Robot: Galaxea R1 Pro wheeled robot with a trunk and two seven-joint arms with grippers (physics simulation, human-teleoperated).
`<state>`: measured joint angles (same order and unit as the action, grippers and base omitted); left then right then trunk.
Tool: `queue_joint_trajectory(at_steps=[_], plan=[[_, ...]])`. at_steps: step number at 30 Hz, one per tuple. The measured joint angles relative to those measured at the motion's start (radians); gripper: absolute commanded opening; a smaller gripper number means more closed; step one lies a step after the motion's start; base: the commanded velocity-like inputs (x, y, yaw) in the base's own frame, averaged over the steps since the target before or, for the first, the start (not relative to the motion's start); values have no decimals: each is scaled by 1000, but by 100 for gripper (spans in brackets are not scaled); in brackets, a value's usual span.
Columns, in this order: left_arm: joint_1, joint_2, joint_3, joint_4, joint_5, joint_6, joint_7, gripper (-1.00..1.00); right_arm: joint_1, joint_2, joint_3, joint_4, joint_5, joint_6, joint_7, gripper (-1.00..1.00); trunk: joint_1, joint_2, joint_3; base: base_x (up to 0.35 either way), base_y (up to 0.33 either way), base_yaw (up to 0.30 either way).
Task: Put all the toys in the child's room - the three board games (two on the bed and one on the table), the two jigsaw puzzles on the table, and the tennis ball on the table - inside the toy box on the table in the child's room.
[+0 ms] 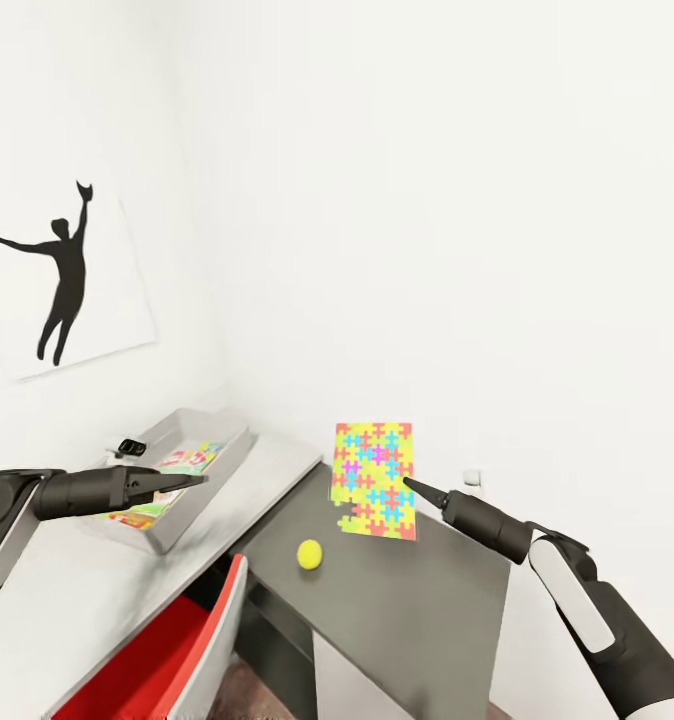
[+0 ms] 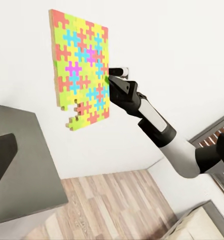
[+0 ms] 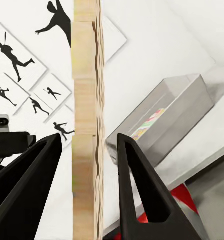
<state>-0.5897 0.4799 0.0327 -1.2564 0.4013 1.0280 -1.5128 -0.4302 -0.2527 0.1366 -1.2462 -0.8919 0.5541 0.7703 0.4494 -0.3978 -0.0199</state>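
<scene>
A colourful jigsaw puzzle (image 1: 375,480) hangs upright in the air above the dark grey table (image 1: 427,610), close to the white wall. My right gripper (image 1: 409,484) is shut on its right edge. The left wrist view shows the same puzzle (image 2: 82,70) face-on with the right gripper (image 2: 110,77) pinching it. In the right wrist view the puzzle (image 3: 84,125) runs edge-on between the right gripper's (image 3: 88,136) two fingers. A yellow tennis ball (image 1: 310,554) lies on the dark table. The grey toy box (image 1: 227,440) sits on the lighter table with colourful flat toys inside. My left gripper (image 1: 199,479) hovers open over the box.
A red chair (image 1: 167,660) is tucked at the lighter table (image 1: 67,610), below the box. Silhouette posters (image 1: 67,290) hang on the left wall. Wooden floor (image 2: 102,205) lies beyond the dark table's edge. The toy box (image 3: 184,97) also appears past the puzzle.
</scene>
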Motion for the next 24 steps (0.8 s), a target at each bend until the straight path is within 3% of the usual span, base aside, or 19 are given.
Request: queue_joint_trajectory(at_steps=[12, 24], plan=[[0, 0, 0, 3, 0, 0, 0, 100, 0, 0, 0, 0, 0, -1, 0, -100, 0, 0, 0, 0, 0, 280], [0, 0, 0, 5, -1, 0, 1, 100, 0, 1, -1, -1, -1, -3, -12, -100, 0, 0, 0, 0, 21, 32]])
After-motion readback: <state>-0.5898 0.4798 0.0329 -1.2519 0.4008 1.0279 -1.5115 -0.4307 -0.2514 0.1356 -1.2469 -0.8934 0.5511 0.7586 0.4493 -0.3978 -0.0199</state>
